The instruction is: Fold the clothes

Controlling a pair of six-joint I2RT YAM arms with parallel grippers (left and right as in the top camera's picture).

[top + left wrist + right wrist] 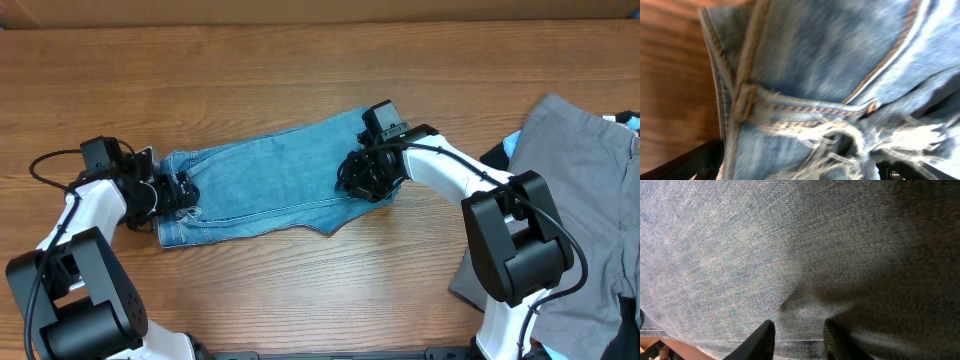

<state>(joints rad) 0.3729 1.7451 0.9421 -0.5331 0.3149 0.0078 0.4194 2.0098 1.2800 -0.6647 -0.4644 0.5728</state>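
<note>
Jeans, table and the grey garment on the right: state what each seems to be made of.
Jeans: cotton denim by the look, washed light blue, matte. The diagonal twill weave, orange stitching and frayed white threads show close up.
Table: wood or wood-look laminate, brown, with a slight sheen. Grain streaks run along it.
Grey garment: smooth cloth, matte. Its fibre cannot be told.

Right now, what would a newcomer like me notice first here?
The light-blue jeans lie across the middle of the table, the waistband at their left end. A black robot hand sits at each end: the left hand by the waistband, the right hand at the other end. Grey trousers are heaped at the right edge.
</note>
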